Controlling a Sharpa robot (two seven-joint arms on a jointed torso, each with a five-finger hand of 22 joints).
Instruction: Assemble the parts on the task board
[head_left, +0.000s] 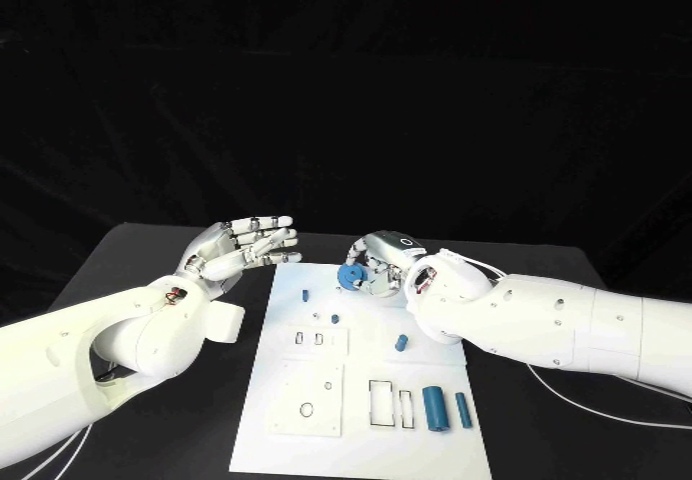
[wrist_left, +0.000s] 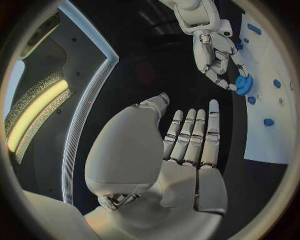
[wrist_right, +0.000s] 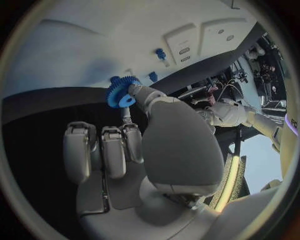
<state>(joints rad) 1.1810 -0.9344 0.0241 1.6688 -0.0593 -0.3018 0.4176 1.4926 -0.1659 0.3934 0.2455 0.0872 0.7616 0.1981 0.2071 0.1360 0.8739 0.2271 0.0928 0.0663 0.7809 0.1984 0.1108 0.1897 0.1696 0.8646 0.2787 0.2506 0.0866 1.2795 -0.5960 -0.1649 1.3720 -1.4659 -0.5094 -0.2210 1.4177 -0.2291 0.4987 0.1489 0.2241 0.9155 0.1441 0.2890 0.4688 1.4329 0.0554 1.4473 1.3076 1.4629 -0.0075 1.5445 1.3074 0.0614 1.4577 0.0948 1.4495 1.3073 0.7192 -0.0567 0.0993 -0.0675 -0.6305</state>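
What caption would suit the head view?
Right hand holds a blue gear above the white task board; left hand open.

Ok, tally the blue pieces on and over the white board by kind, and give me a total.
Blue toothed gear wheel, held by the right hand: 1
Long blue cylinders lying at the near end of the white task board: 2
Small blue pieces farther up the board: about 7
Total: about 10

the right hand (head_left: 387, 262) covers part of the small blue toothed gear (head_left: 351, 276) it holds; the flat white task board (head_left: 361, 440) is cut off at the bottom edge.
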